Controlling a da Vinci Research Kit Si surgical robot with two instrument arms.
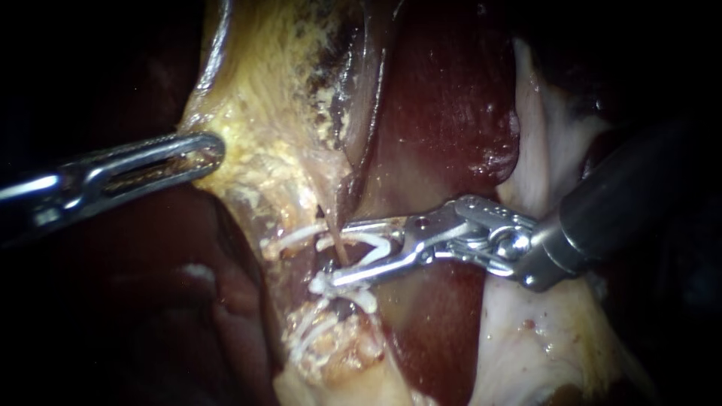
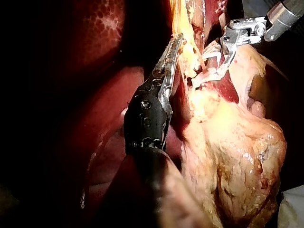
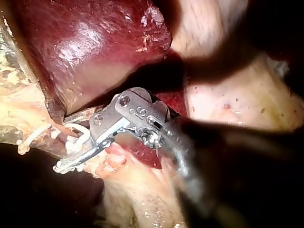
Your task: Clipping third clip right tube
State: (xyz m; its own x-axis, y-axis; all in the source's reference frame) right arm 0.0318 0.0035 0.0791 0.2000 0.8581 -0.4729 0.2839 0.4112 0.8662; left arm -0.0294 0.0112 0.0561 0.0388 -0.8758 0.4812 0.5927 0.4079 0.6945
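Note:
A thin tan tube (image 1: 336, 225) runs down between the yellow tissue and the liver (image 1: 451, 98). My right instrument (image 1: 331, 256) comes in from the right, its jaws standing apart around the tube with a white clip (image 1: 376, 242) held between them. The right wrist view shows the same jaws (image 3: 66, 146) with the clip (image 3: 81, 135) straddling the tube. White clips sit on tissue beside (image 1: 289, 239) and below (image 1: 312, 331) the jaws. My left instrument (image 1: 213, 146) is shut on the yellow gallbladder tissue (image 1: 256, 113) and holds it to the left; its wrist view shows it (image 2: 176, 42) along that tissue.
Dark red liver (image 3: 85, 42) lies behind the jaws. Pale fatty tissue (image 1: 541, 346) fills the lower right under the right shaft. The yellow bulk of the gallbladder (image 2: 237, 156) lies beside the left instrument's jaw tips. The far left is dark.

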